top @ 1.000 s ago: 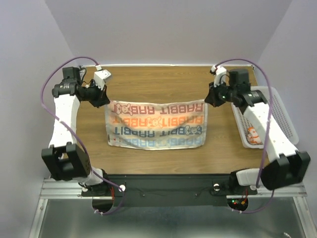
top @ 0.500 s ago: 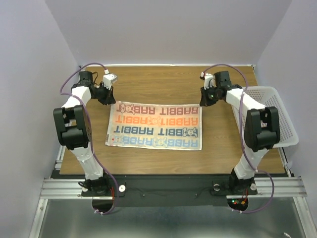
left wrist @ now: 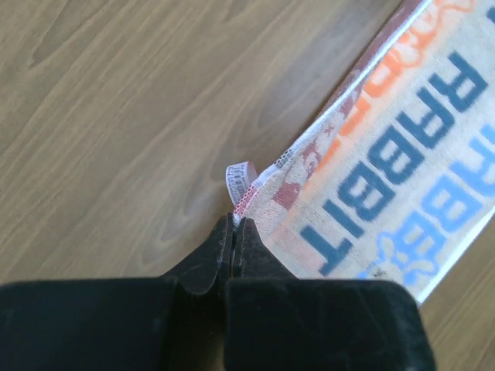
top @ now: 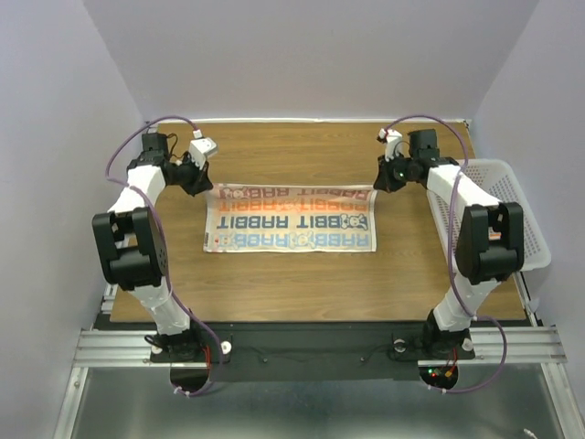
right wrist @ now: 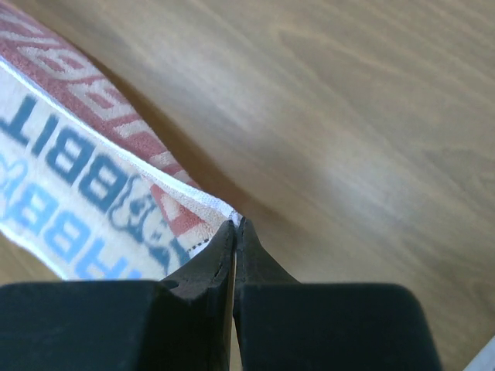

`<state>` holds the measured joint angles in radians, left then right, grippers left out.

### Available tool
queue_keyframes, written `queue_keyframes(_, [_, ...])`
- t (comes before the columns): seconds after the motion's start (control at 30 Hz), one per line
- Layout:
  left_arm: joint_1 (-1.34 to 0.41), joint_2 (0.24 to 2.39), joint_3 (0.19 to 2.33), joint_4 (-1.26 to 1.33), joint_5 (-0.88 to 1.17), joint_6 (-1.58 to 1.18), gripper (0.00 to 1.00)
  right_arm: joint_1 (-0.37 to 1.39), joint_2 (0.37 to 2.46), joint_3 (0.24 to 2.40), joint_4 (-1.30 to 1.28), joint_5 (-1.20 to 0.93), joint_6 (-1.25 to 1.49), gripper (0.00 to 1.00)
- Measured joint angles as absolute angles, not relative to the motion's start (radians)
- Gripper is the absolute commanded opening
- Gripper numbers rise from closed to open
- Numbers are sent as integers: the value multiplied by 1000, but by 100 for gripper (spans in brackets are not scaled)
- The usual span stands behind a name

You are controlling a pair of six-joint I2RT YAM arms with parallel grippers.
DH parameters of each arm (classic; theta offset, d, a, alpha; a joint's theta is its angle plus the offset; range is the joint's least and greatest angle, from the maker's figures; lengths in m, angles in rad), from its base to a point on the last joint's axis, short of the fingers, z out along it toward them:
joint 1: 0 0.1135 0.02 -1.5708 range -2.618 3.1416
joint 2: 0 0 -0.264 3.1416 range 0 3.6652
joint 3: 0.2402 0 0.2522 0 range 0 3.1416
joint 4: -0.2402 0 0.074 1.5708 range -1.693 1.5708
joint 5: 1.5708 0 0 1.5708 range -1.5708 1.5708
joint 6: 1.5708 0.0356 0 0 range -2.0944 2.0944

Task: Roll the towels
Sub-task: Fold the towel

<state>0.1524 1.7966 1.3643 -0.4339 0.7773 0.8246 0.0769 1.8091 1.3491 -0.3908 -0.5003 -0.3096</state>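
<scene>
A white towel (top: 291,219) printed with blue and orange RABBIT lettering lies spread across the middle of the table. My left gripper (top: 199,181) is shut on its far left corner, and my right gripper (top: 384,181) is shut on its far right corner. In the left wrist view the fingers (left wrist: 234,232) pinch the towel corner (left wrist: 263,185) beside its small label. In the right wrist view the gripper (right wrist: 234,232) pinches the towel's white hem (right wrist: 193,199). The far edge is held above the table. A second towel is not visible.
A white perforated plastic basket (top: 523,215) stands at the right edge of the wooden table (top: 292,146). Purple cables loop above both arms. Purple walls close in the table at the back and sides.
Both grippers, still holding the far corners, have lowered the towel, so the towel looks narrower front to back than half a second ago.
</scene>
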Motion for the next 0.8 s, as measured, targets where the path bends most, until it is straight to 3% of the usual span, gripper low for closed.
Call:
queue_keyframes(0.3, [153, 1473, 1065, -476, 784, 1024, 0, 74, 1594, 1150, -423, -541, -414, 1])
queue_keyframes(0.8, [154, 1491, 948, -486, 707, 1166, 0, 73, 1607, 1038, -472, -596, -503, 1])
